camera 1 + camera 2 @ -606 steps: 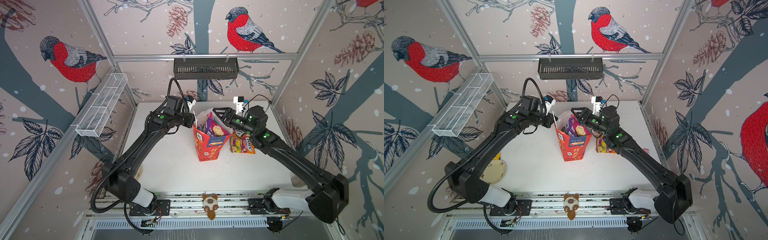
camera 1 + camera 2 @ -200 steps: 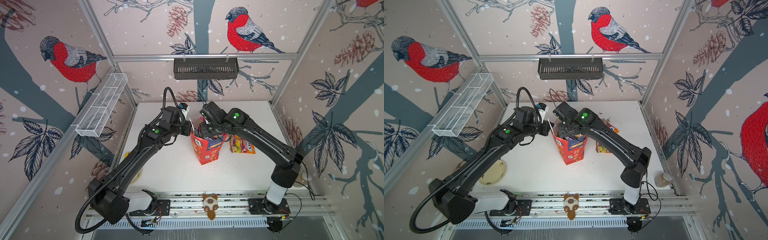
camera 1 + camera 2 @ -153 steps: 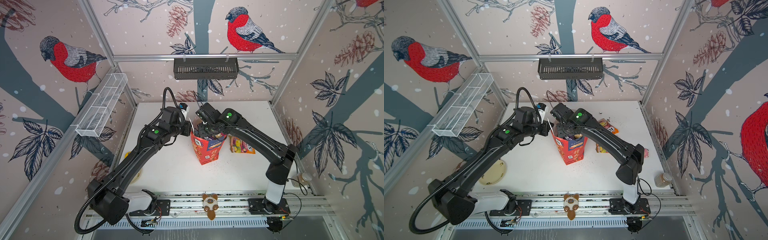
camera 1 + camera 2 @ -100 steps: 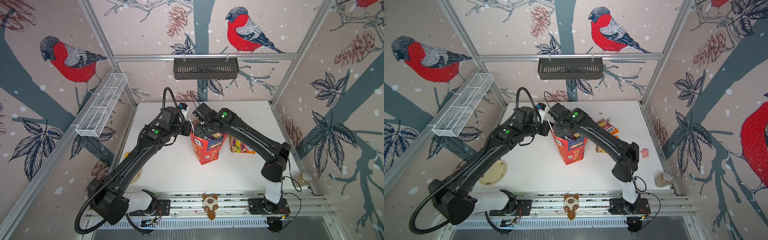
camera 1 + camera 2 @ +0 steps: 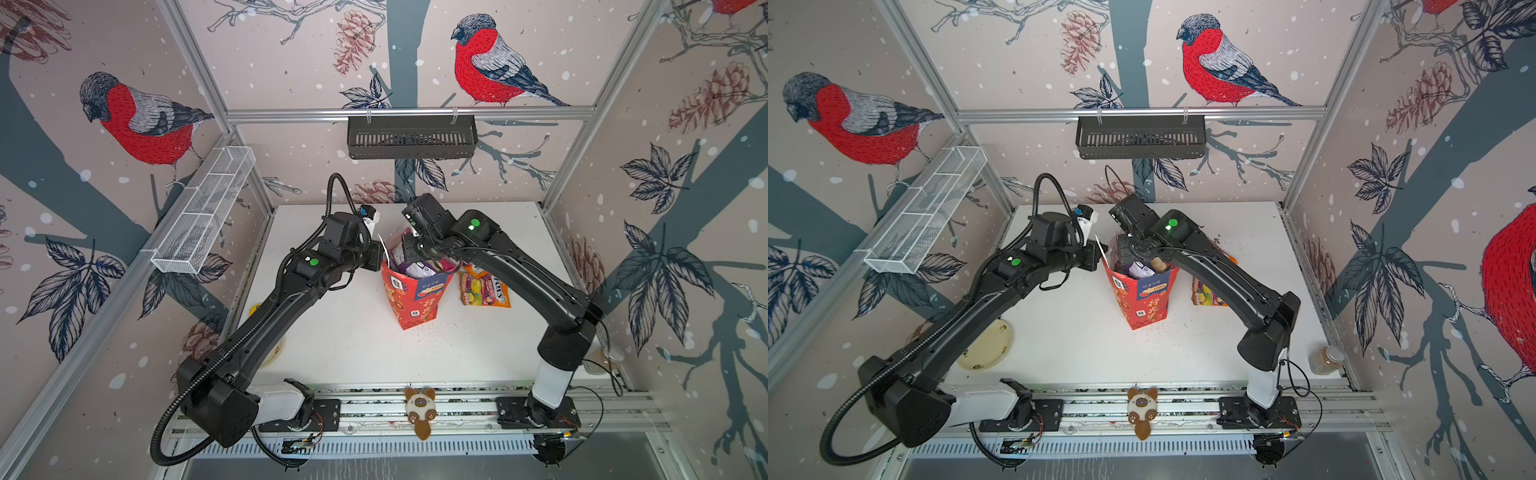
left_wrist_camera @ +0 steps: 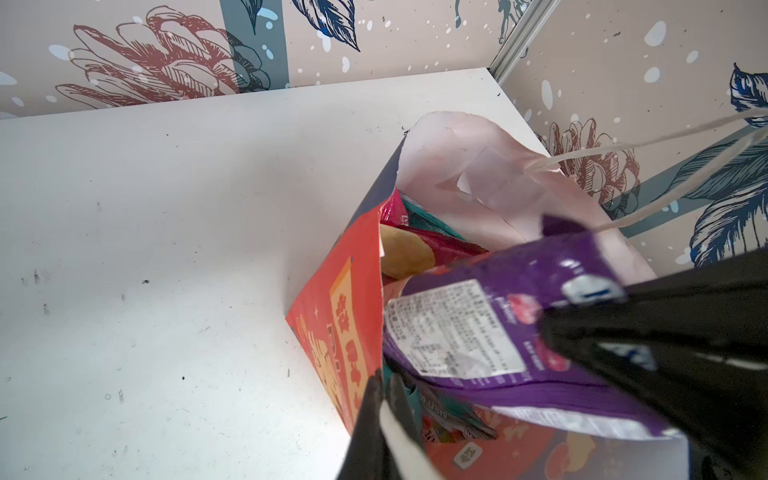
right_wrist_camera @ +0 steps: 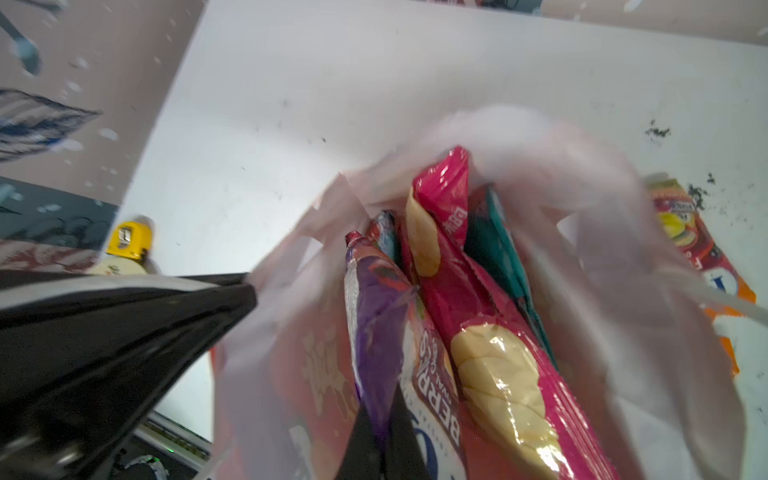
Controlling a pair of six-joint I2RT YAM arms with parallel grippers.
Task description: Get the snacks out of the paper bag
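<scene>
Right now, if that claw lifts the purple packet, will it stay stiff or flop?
Probably flop: the purple packet is thin glossy film, creased where the right gripper pinches it. Likely light, being a small pouch. It could tug the paper bag, but the left gripper pinching the rim should steady that.

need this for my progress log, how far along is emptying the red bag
Done: two orange FOX'S packets lie on the table beside the red paper bag. In hand: the right gripper is shut on a purple packet in the bag's mouth, while the left gripper pinches the rim. Left: the pink Lay's chip bag and a teal packet are inside.
</scene>
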